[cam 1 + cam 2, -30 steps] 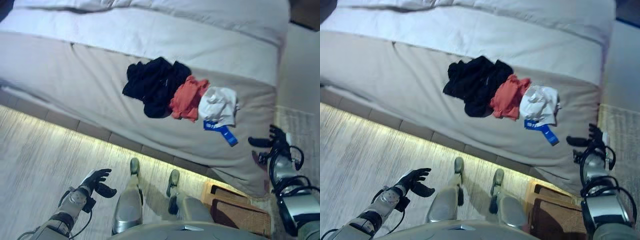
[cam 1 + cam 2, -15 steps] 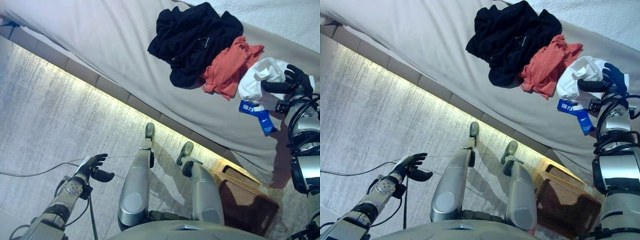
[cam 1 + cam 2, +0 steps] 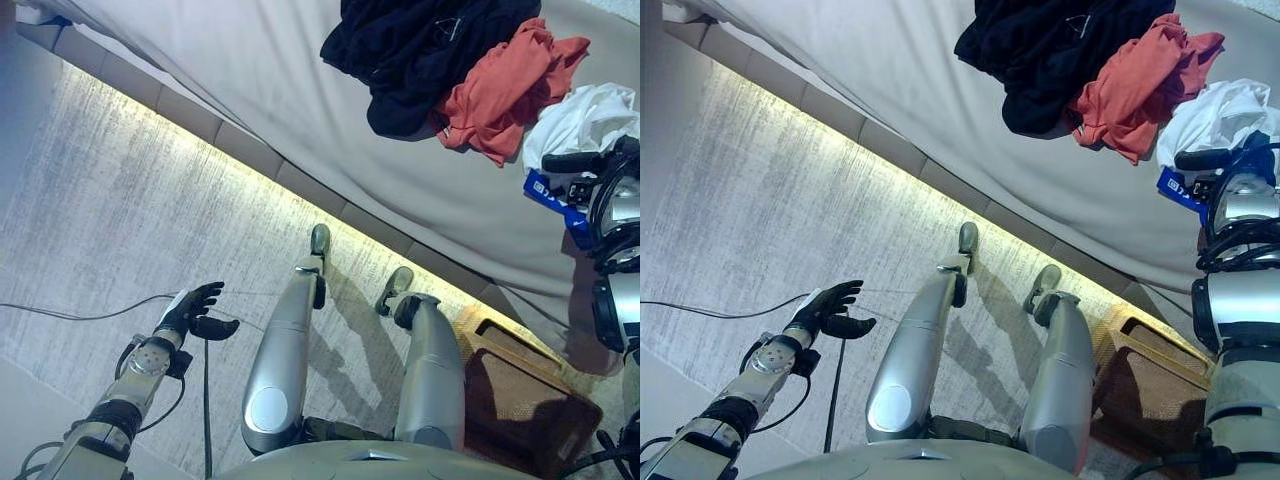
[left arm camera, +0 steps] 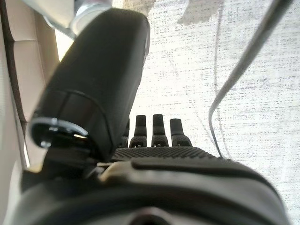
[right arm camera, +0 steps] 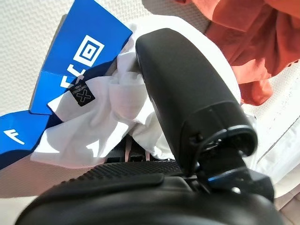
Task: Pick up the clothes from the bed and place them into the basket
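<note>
Here, three garments lie bunched together on the bed (image 3: 250, 90): a black one (image 3: 420, 45), an orange one (image 3: 505, 90) and a white one (image 3: 585, 120) with blue cardboard tags. The right hand (image 3: 600, 165) rests on the white garment, fingers buried, grip unclear. The left hand (image 3: 195, 315) hangs relaxed, empty, over the floor. The wicker basket (image 3: 515, 400) is partly cut off.

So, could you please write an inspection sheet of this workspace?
Surface: grey bed, sheet bare apart from the clothes.
Job's things: black garment, orange garment, white garment with blue tags in a row; wicker basket on the floor.
Clutter: nothing seen.
Robot hands: right robot hand on the white garment, fingers hidden; left robot hand open over the floor.
Cables: a thin one on the floor near the left hand, beyond the robot's own.
Surroundings: pale floor, lit strip under the bed edge.
</note>
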